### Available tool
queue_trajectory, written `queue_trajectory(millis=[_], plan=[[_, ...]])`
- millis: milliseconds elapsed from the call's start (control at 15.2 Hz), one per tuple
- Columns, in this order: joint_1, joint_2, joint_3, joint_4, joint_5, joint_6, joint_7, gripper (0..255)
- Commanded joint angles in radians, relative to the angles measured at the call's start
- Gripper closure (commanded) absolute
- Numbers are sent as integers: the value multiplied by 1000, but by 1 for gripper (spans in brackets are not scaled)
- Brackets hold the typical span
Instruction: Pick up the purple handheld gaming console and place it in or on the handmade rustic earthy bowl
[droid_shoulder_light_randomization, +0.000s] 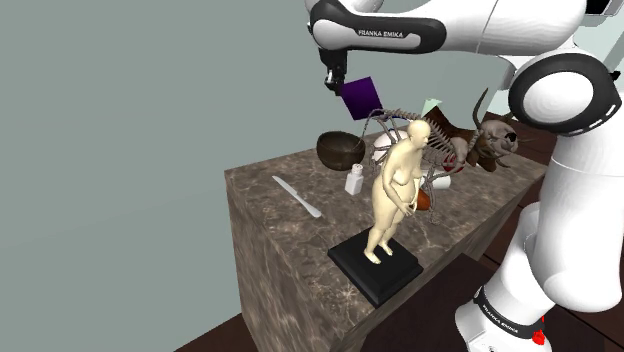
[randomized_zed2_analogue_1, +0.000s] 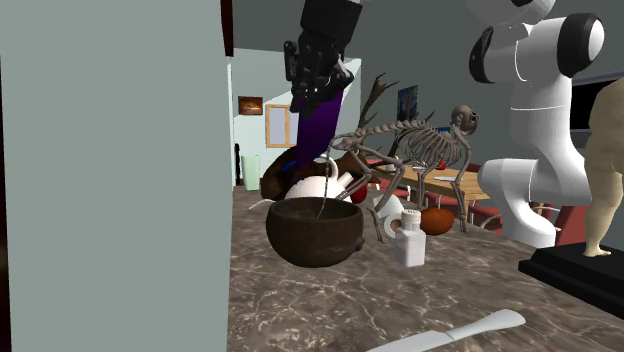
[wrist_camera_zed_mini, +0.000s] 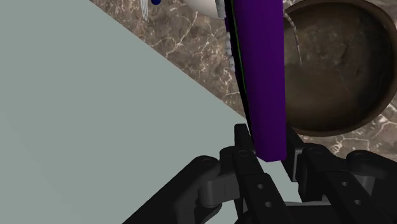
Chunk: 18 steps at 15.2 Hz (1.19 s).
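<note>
Purple console (wrist_camera_zed_mini: 264, 76), clasped by the end effector (wrist_camera_zed_mini: 267, 149), hangs above dark brown bowl (wrist_camera_zed_mini: 337, 70).

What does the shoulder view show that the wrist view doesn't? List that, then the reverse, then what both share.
Shoulder, not wrist: a cream human figurine on a black square base, a flat white blade, a small white bottle and the white arm. Wrist, not shoulder: the black claw's fingers clasping the flat purple console edge-on, and the round dark brown bowl's hollow seen from above. Both: console, bowl, claw and brown marbled tabletop.
</note>
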<state>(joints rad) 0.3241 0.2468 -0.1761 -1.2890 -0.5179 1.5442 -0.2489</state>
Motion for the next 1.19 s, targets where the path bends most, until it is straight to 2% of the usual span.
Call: queue_trajectory(millis=[0,660,1122], plan=[[0,-11,1,-47,-1,30,18,255],[-3,-38,1,-212,-10,151,85,255],[-3,-38,1,-215,-10,154,87,255]])
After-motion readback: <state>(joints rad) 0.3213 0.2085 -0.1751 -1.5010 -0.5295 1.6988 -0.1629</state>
